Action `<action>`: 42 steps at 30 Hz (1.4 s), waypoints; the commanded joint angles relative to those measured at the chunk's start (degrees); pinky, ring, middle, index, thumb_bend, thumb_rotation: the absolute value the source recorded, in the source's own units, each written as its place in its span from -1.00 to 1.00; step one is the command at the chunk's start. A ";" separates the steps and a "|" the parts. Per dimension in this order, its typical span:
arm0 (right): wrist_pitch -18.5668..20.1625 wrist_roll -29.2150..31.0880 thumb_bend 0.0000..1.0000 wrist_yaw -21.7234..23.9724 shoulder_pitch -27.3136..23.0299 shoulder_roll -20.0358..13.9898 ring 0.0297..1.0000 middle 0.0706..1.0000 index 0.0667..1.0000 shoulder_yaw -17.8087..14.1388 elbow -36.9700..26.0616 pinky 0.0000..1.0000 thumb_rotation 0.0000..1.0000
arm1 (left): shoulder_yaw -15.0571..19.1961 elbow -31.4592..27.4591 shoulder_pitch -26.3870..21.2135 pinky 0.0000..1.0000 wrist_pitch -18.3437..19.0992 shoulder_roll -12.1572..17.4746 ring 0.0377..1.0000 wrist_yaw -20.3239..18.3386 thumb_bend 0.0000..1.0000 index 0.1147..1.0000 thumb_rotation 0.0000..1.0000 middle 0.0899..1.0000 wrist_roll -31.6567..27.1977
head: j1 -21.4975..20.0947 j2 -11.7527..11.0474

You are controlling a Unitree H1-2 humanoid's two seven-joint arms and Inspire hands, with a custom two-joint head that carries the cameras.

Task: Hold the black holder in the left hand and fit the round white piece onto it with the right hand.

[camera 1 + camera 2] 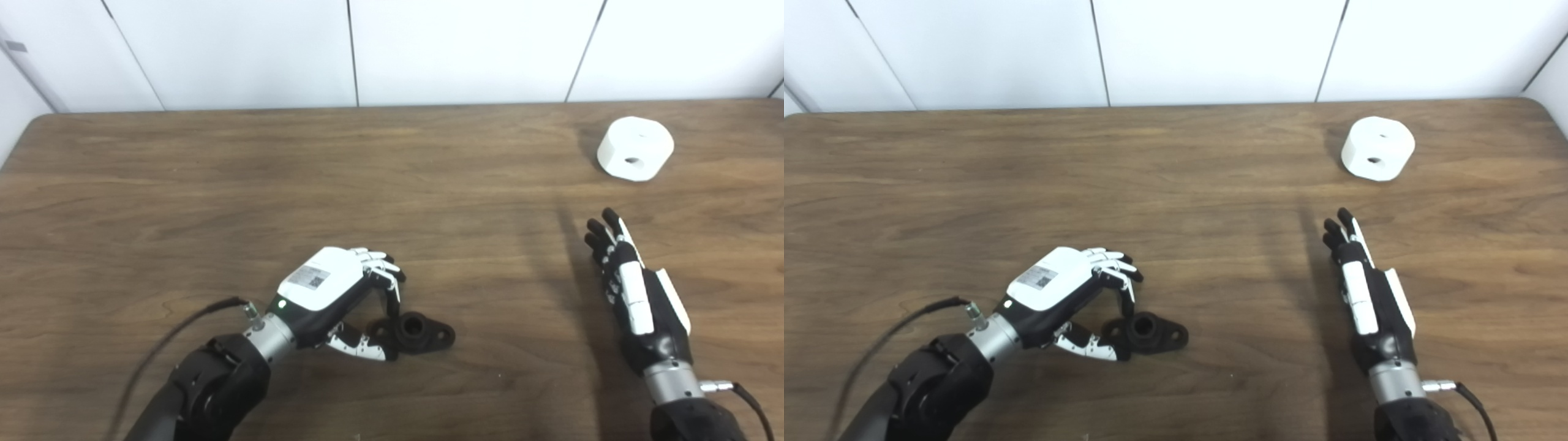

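Note:
The black holder (pixel 416 331) lies flat on the wooden table (pixel 245 184), near the front middle. My left hand (pixel 334 297) curls over its left end, with fingertips (pixel 392 300) above and thumb (pixel 361 348) at the near side, pinching the left lug. The round white piece (pixel 635 149), with a hole in its side, sits at the far right of the table. My right hand (pixel 631 288) is open and empty, fingers straight and pointing toward the white piece, well short of it.
A cable (pixel 184 324) trails from my left wrist over the table's front left. A white panelled wall (pixel 429 49) runs behind the table's far edge.

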 commanded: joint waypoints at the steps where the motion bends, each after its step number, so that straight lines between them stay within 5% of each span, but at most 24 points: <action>1: -0.13 -0.27 0.18 -0.45 -1.60 1.91 0.91 0.90 0.99 0.13 -2.68 1.00 1.00 | -0.31 -1.62 -0.10 0.82 -0.33 -0.81 0.76 -0.21 0.04 -0.16 -0.89 0.55 1.02 | -0.23 0.15; 14: -0.86 -0.49 0.17 -1.32 -1.82 1.66 0.93 0.92 0.99 0.56 -2.52 1.00 1.00 | 1.99 -1.44 2.89 0.88 7.46 -6.04 0.75 -2.88 0.04 -0.16 -0.88 0.56 -1.13 | -0.17 -0.63; 30: 1.86 -2.12 0.13 -2.61 -3.50 -0.27 0.98 0.92 0.96 -1.00 -5.77 1.00 0.97 | 3.90 1.51 4.29 0.94 8.88 -6.00 0.80 -2.32 0.03 -0.16 -0.88 0.60 -5.63 | -2.40 -2.84; 32: 2.43 -2.83 0.19 -2.51 -4.28 -1.43 1.00 0.92 0.94 -1.92 -6.37 1.00 0.88 | 3.85 1.62 4.12 0.95 9.09 -5.84 0.81 -2.61 0.03 -0.16 -0.88 0.61 -5.64 | -2.93 -3.42; 36: 4.77 -6.10 0.14 -3.21 -7.55 -2.67 0.97 0.91 0.90 -3.97 -8.71 0.98 0.34 | 3.66 1.80 3.84 0.94 8.85 -5.43 0.80 -2.91 0.03 -0.16 -0.88 0.60 -5.69 | -4.04 -4.20; 42: 8.43 -15.03 0.17 -2.54 -11.98 -5.76 0.89 0.86 0.85 -4.46 -10.97 0.83 0.15 | 3.63 3.42 3.96 0.91 6.71 -4.82 0.79 -1.60 0.03 -0.16 -0.89 0.59 -6.35 | -5.71 -6.12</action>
